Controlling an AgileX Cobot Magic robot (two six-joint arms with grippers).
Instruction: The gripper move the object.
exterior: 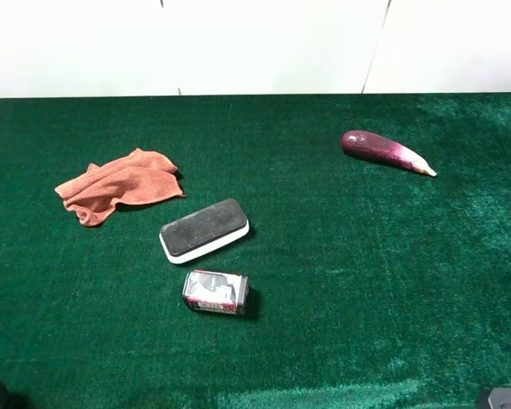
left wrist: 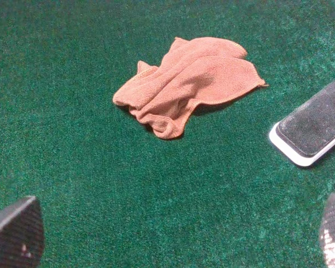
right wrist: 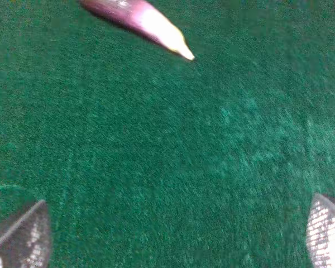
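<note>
1. Green felt tabletop (exterior: 341, 281), white wall behind.
2. Can (exterior: 215, 292) lies on its side just before the eraser (exterior: 204, 229), long axis crosswise.
3. Left end effector (left wrist: 173, 245), fingers spread and empty, appears nearer; right end effector (right wrist: 178, 245) likewise open.

Left gripper (left wrist: 173, 237) spread wide, holding nothing, hovering high. Right gripper (right wrist: 178, 234) likewise wide apart, empty, above bare worktop (right wrist: 156, 145).

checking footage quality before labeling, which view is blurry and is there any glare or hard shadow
Right wrist view: soft, smeared blur over the eggplant and green cloth. Left wrist view: fairly sharp on the orange rag and eraser. Exterior high view: sharp, a pale sheen on the cloth toward the right, and a short dark shadow beside the can.
</note>
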